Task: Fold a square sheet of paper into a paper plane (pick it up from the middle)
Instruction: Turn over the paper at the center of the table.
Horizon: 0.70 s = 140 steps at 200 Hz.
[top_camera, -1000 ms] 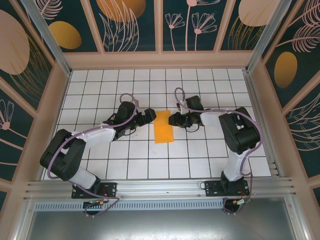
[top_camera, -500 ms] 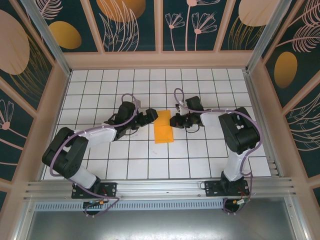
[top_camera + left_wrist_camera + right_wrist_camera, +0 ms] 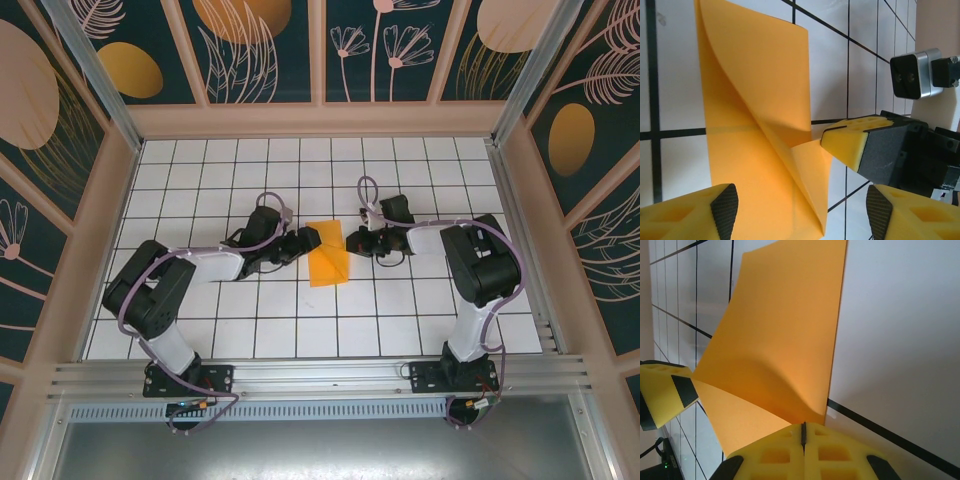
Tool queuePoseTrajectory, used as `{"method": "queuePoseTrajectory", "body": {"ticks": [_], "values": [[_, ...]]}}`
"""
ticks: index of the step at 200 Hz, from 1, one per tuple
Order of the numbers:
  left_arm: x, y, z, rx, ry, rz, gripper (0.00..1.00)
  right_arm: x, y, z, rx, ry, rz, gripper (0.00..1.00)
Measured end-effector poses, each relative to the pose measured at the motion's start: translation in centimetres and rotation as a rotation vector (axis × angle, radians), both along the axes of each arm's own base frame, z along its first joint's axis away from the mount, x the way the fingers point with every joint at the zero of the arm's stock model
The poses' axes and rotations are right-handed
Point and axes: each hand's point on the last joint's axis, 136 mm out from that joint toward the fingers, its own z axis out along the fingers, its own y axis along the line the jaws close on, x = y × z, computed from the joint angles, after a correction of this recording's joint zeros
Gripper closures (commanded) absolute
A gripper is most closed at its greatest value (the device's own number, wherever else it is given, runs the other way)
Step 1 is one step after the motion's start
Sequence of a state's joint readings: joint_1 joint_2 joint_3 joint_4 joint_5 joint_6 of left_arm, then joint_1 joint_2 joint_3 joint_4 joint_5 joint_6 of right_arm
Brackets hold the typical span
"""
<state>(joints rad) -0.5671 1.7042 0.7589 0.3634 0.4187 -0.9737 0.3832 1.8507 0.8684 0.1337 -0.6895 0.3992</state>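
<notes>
- Square sheet of paper (image 3: pixel 326 268) lies near the middle of the white gridded surface (image 3: pixel 200 170), between the tips of the two arms.
- It is no longer a flat square. It reads as a narrow rectangle, long side running away from the arm bases, with a diagonal crease across it.
- The corner on the right arm's side is lifted off the surface and curls upward. Only the lower layer of the sheet lies flat on the tiles.
- Right fingers (image 3: pixel 352 240) are pressed together. In the right wrist view the yellow tips meet at a thin seam, with the lifted paper corner pinched in it.
- Left fingers (image 3: pixel 306 240) sit at the opposite long edge of the sheet, roughly level with the right ones.
- Left fingers are spread wide and grip nothing. In the left wrist view the two yellow tips with black pads sit at the bottom corners, with the sheet lying in the gap between them.
- The left wrist view also shows one yellow right fingertip touching the raised flap's edge, with the right arm's wrist camera (image 3: pixel 912 74) behind it.
- In the right wrist view one left finger (image 3: pixel 665 390) sits just beside the sheet's far edge. Cannot tell whether it touches the paper.
</notes>
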Motion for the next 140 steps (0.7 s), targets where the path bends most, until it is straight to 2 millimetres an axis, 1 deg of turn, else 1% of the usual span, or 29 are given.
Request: {"method": "queuePoseTrajectory", "body": {"ticks": [27,47,70,99,106,119,140], "values": [[0.2,-1.1,-0.2,-0.012,0.006,-0.027,0.41,0.0,0.0,0.0,0.002,0.001,-0.001,0.96],[0.1,-1.8,-0.6,-0.013,0.018,-0.046,0.48,-0.1,0.1,0.1,0.008,0.003,0.003,0.95],[0.1,-2.4,-1.1,-0.01,0.031,-0.051,0.52,-0.1,0.2,0.2,0.016,0.005,0.005,0.94],[0.1,-2.7,-1.5,-0.015,0.042,-0.047,0.57,-0.4,0.1,0.4,0.022,0.011,-0.001,0.89],[0.1,-2.7,-1.6,-0.016,0.041,-0.047,0.59,-0.4,0.1,0.6,0.025,0.009,-0.004,0.86],[0.2,-2.8,-1.8,-0.019,0.043,-0.044,0.62,-0.2,0.1,1.5,0.035,-0.006,-0.01,0.78],[0.2,-2.9,-2.1,-0.018,0.046,-0.044,0.67,0.1,-0.2,3.3,0.049,-0.039,-0.032,0.59]]}}
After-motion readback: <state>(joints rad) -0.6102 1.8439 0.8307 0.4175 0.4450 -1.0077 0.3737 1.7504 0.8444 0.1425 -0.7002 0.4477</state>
